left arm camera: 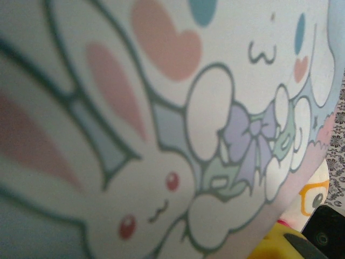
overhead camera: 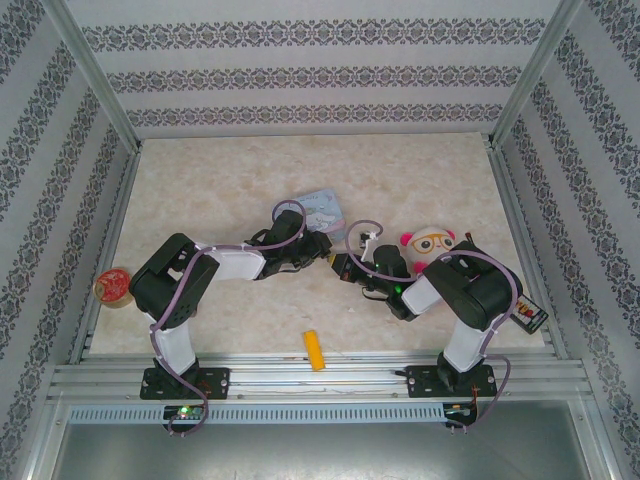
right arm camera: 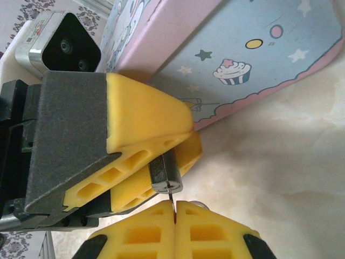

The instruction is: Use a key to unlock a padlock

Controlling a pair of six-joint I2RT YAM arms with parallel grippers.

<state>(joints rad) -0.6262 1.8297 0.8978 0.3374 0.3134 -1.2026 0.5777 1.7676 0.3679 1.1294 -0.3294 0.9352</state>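
In the right wrist view the padlock (right arm camera: 166,175), a small dark body with a silvery keyhole end, is pinched between the yellow fingers of my left gripper (right arm camera: 186,144). My right gripper (right arm camera: 176,208) is shut on the key (right arm camera: 172,203). Its thin blade rises from between the pads and its tip touches the padlock's keyhole. The key's head is hidden between the fingers, and the shackle is hidden too. From above, the left gripper (overhead camera: 322,250) and the right gripper (overhead camera: 345,268) meet tip to tip at the table's middle.
The pale blue cartoon tin (overhead camera: 322,208) lies just behind the grippers, close above the left fingers (right arm camera: 259,59) and close to the left wrist camera (left arm camera: 161,135). A round plush face (overhead camera: 430,245) sits right of it. An orange-yellow cylinder (overhead camera: 315,350) lies near the front edge, a red disc (overhead camera: 112,285) at the far left.
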